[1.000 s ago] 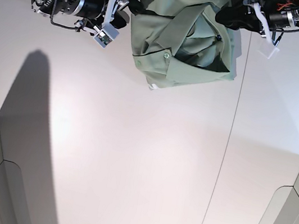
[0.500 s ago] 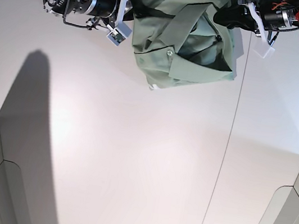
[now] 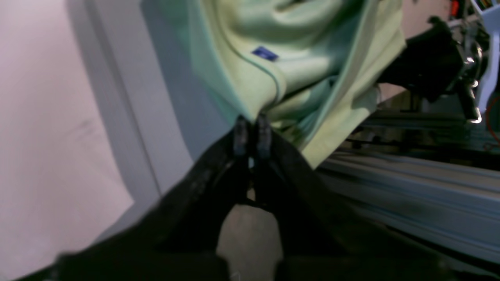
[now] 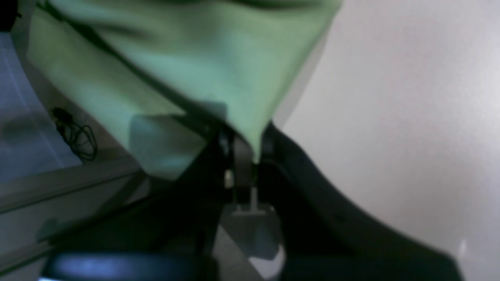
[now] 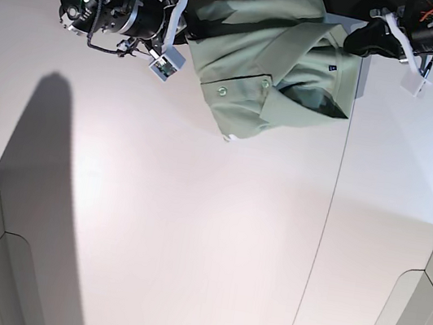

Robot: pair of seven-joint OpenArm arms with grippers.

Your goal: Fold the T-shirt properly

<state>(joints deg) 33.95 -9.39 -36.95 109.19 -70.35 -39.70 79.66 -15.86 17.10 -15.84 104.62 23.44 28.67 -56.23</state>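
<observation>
Jaws on both sides have just snapped from wide to pinched; the left gripper [image 3: 252,134] and right gripper [image 4: 244,146] each clamp an edge of the button-up shirt [image 5: 271,76] — stretched at the table's [image 5: 189,232] far edge, ready for spreading; count: one shirt, two grippers.

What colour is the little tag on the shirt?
Blue, a small tag on the shirt; clearest in the left wrist view.
</observation>
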